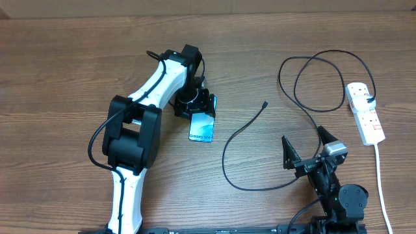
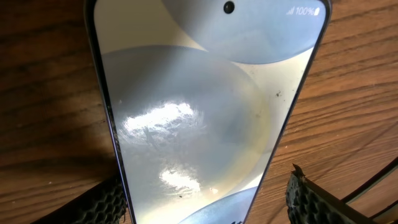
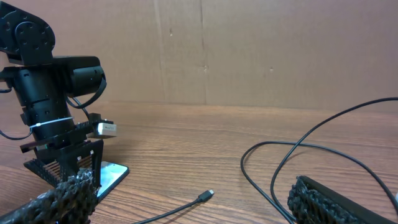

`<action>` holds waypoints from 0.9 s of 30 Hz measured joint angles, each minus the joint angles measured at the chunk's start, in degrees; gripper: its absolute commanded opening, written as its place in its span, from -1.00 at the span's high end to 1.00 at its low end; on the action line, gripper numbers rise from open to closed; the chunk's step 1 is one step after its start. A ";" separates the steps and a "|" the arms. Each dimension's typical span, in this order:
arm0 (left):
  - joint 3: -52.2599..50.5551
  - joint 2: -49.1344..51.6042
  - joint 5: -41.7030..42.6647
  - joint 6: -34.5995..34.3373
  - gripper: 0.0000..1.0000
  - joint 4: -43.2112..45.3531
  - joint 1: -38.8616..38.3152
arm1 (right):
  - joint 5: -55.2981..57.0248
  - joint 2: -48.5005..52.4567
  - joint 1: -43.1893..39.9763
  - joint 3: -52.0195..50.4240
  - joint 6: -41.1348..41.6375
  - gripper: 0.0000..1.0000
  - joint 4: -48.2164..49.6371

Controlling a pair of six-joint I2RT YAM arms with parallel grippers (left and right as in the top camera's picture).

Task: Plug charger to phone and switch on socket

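The phone (image 1: 202, 127) lies flat on the wooden table with its light-blue screen lit. It fills the left wrist view (image 2: 205, 106) and shows small in the right wrist view (image 3: 113, 175). My left gripper (image 1: 195, 105) is open and straddles the phone's top end (image 2: 208, 200); the left finger is at the phone's edge and the right finger stands apart from it. The charger cable (image 1: 229, 153) loops across the table, its plug tip (image 1: 264, 103) free to the right of the phone (image 3: 208, 195). My right gripper (image 1: 306, 148) is open and empty near the front edge. The socket (image 1: 365, 112) lies at the far right.
A black plug (image 1: 370, 99) sits in the socket, and a white cord (image 1: 382, 185) trails from the socket toward the front edge. The cable's upper loops (image 1: 312, 81) lie between the plug tip and the socket. A cardboard wall (image 3: 249, 50) backs the table.
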 measured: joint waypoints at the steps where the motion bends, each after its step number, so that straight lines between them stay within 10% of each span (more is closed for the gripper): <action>1: 0.00 0.00 0.00 -0.02 -0.60 0.04 0.00 | 0.00 0.00 0.00 0.00 -0.02 -1.00 0.02; 27: 0.52 -0.02 -11.82 -5.68 -0.88 0.76 -5.84 | 0.02 0.00 0.00 0.00 0.02 -1.00 0.02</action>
